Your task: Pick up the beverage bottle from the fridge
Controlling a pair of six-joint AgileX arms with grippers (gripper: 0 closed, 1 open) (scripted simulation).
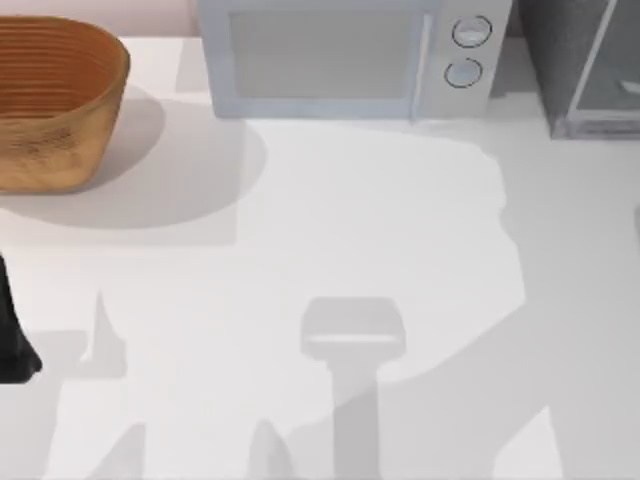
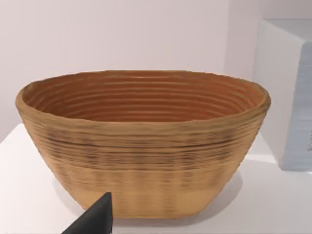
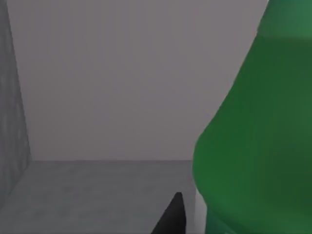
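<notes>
My right hand (image 3: 171,217) inside the fridge (image 3: 97,195), close beside the beverage bottle (image 3: 253,146), grip unreadable, left arm (image 1: 14,340) parked at the tabletop's (image 1: 350,240) left edge.

Table middle & front lie bare w/ room to pass, while the back edge is lined by the woven basket (image 1: 55,100) at left, microwave (image 1: 340,60) centre and fridge (image 1: 580,65) at right, inside which the beverage bottle (image 3: 258,146) crowds one side.
</notes>
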